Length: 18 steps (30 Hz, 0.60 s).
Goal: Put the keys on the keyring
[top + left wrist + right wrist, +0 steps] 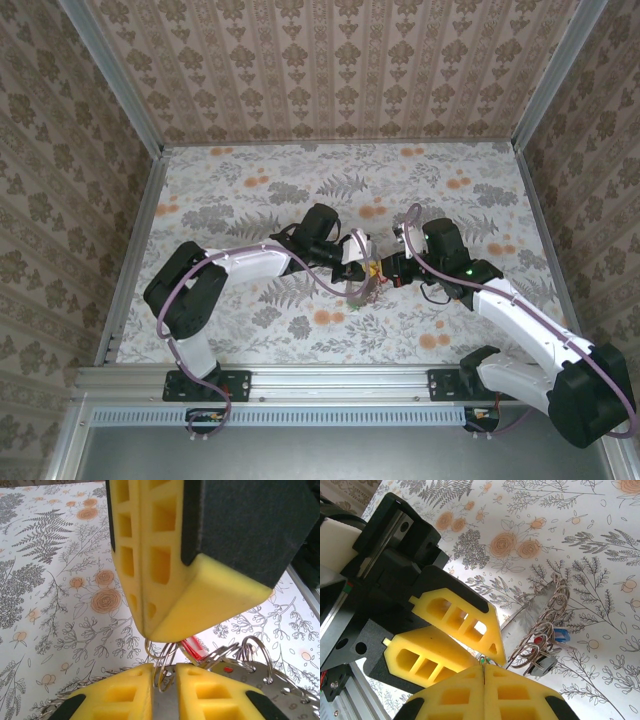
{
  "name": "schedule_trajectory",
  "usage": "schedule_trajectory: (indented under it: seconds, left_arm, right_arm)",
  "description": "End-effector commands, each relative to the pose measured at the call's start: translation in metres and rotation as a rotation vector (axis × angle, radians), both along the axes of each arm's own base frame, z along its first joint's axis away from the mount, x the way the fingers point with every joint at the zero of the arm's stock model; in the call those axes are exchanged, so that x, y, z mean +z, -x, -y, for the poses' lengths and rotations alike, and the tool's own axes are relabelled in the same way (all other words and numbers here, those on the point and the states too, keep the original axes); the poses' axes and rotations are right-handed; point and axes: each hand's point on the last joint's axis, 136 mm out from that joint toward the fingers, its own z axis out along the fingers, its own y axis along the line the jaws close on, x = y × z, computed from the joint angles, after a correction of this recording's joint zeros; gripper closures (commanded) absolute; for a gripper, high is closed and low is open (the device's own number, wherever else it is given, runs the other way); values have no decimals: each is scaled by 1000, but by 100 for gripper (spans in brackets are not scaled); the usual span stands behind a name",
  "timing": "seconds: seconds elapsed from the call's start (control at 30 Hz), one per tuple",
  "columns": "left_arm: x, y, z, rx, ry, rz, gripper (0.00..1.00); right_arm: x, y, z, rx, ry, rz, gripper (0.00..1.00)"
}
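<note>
Sheeting printed with grey ferns and orange blooms covers the bench [250,200] beneath the keyring; it looks smooth and matte. Over the keyring the two arms meet tip to tip. The left arm [250,262] has white shells and black joints, and the right arm [520,320] is built the same way. Both end in blocky yellow fingers, moulded with square pockets, backed in black and slightly foamy in look.

The left gripper [164,674] has its jaws narrow, with only a slit between them. A thin wire loop of the keyring [547,620] runs into that slit, so we judge it is pinching the ring's edge. The right gripper [484,669], just above the keyring, has its jaws pressed flat together. A green speck sits at their seam, and we cannot tell whether it is a key head.

The keyring lies between the two grippers' tips. It is thin metal, a flat grey plate with numbered holes along its rim, crowded with springy silvery wire loops.

We take the task as partly done. A red key head [194,649], a blue key head [562,634] and a dark key head [543,666], all small glossy plastic, already hang on the keyring. We judge a threading step is in hand, and we cannot tell how many keys are left.
</note>
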Motion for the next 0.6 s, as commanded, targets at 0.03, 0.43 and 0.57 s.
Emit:
schedule_trajectory:
  seconds: [0.03,0.43,0.57]
  left_arm:
    - [6,0,7,-23,21,-17,80]
    - [5,0,7,-25,8,-12,100]
    - [9,-3,6,2,27,6,100]
  right_arm:
    - [24,-5,-7,28,-44,74,100]
    - [24,-4,-7,28,-45,73,100]
    - [20,-5,-2,-1,-24,64,100]
